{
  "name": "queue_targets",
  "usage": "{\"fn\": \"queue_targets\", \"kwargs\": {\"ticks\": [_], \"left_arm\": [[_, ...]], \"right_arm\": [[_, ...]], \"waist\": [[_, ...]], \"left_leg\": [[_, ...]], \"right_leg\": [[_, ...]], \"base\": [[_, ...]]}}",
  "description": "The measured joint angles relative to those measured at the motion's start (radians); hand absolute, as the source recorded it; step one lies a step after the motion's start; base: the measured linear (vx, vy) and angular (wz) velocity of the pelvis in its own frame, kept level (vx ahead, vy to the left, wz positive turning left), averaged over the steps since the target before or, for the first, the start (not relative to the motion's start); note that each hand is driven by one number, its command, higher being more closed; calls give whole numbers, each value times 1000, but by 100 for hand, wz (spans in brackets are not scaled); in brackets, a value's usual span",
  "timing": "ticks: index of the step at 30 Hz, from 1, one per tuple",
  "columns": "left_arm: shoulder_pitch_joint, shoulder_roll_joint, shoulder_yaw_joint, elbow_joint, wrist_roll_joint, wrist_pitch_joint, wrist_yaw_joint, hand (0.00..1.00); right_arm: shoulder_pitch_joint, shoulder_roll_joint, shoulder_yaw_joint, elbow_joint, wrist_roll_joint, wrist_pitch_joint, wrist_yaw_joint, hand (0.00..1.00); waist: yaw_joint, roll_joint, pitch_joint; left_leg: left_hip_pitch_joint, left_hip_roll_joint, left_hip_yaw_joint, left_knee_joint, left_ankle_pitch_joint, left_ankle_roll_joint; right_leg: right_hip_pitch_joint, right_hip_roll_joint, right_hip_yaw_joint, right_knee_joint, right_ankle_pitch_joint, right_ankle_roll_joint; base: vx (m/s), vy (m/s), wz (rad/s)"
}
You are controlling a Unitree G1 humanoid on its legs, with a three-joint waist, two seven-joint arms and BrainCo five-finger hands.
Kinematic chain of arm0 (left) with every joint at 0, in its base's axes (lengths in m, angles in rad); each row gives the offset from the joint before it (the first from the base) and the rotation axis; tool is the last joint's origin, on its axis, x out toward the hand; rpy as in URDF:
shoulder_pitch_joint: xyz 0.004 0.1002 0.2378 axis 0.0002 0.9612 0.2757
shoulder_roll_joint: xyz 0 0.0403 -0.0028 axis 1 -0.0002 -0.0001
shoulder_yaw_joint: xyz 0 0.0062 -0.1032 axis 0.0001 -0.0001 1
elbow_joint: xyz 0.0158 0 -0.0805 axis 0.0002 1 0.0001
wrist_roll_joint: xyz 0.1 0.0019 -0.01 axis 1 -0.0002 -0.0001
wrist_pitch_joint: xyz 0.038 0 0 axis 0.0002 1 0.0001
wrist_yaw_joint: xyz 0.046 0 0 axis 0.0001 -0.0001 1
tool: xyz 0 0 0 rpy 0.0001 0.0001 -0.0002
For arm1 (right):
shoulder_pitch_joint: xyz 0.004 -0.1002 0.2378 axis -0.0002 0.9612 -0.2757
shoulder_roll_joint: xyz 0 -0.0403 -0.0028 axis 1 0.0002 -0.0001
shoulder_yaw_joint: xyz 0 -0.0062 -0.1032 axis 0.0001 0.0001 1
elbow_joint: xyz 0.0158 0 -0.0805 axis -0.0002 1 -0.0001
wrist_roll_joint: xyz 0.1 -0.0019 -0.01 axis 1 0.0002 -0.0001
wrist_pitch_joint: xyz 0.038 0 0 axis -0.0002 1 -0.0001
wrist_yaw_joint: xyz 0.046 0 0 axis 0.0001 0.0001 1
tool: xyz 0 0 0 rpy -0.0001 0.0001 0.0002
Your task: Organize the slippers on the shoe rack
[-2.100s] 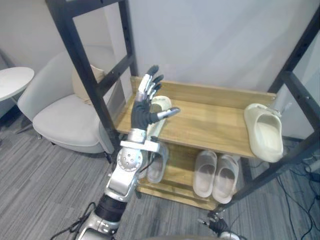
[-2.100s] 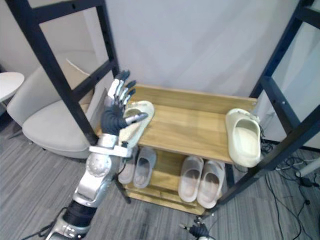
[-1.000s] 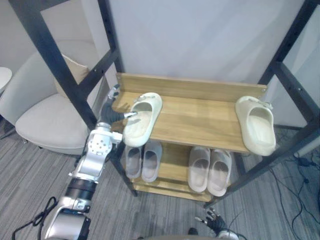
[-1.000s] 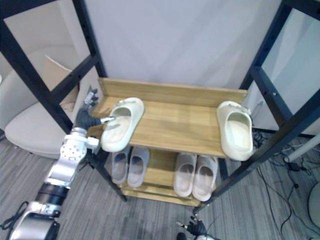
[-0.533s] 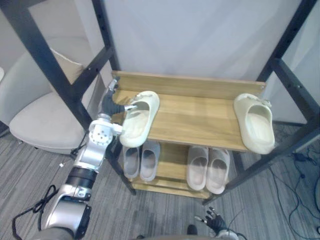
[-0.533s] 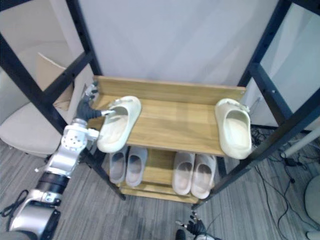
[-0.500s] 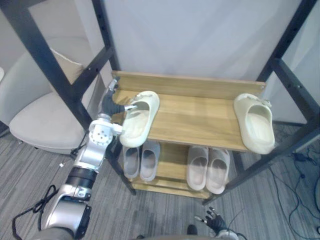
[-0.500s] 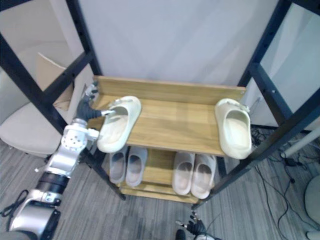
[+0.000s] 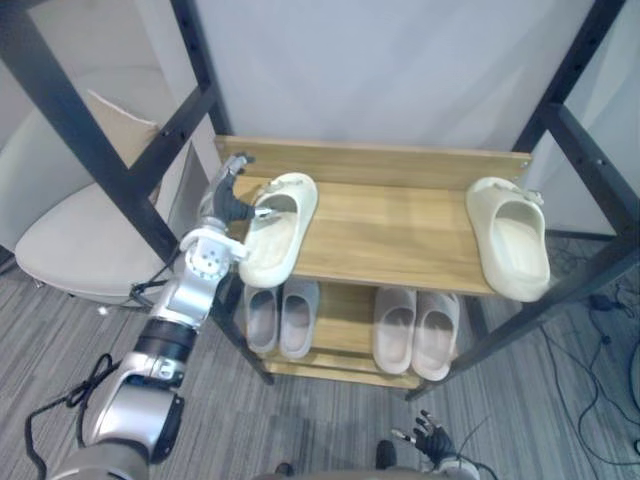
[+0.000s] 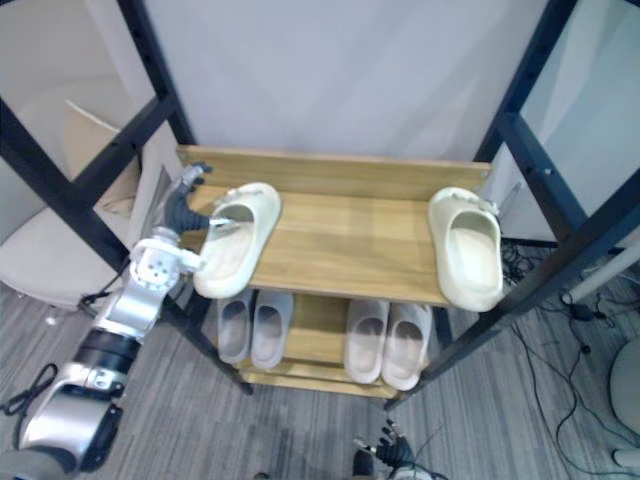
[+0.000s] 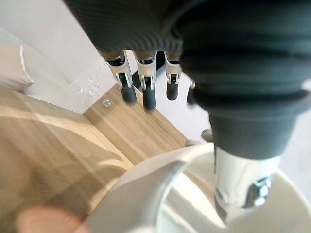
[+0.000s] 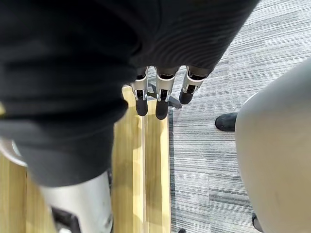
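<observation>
The right hand hangs slack nearest (idle), while the left hand, lowered moments ago, now has its thumb inside the cream slipper overhanging the near-left edge of the top shelf, fingers straight, ready to shift it.

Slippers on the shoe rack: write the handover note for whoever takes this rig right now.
Left hand: open, thumb at the opening of the left cream slipper, fingers straight.
Right hand: open, idle, low near the floor.
Top shelf: left cream slipper at its left end, right cream slipper at its right end, far apart.
Done: left pair and right pair sit together on the lower shelf.
Left: probably bring the cream slippers together.
</observation>
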Motion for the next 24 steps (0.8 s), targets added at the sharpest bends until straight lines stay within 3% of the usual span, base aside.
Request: {"fn": "queue_targets", "kwargs": {"ticks": [7, 12, 23, 24], "left_arm": [[-7, 0, 1, 7, -13, 3, 2, 100], [-7, -1, -1, 23, -65, 4, 2, 100], [-7, -31, -35, 24, -144, 1, 6, 100], [-8, -46, -73, 20, -171, -7, 23, 100]], "right_arm": [[-1, 1, 0, -3, 0, 1, 0, 0], [-5, 2, 0, -10, 0, 2, 0, 0], [-7, 2, -3, -9, 1, 10, -1, 0], [-12, 2, -29, -9, 2, 9, -1, 0]], "waist": [[-8, 1, 2], [-30, 1, 3], [-33, 3, 4], [-41, 15, 12]], "left_leg": [[4, 0, 5, -1, -2, -1], [7, 0, 6, 0, -2, -1], [17, -1, -1, 1, -2, -1], [23, -1, -5, 1, -1, -1]], "right_leg": [[1, 0, 3, 0, 1, 0], [3, 1, 6, 0, 2, -2], [15, 1, 2, 0, 3, -2], [21, 0, 1, 0, 3, -2]], "base": [[0, 0, 0], [0, 0, 0], [-3, -2, 0], [-40, -22, 0]]}}
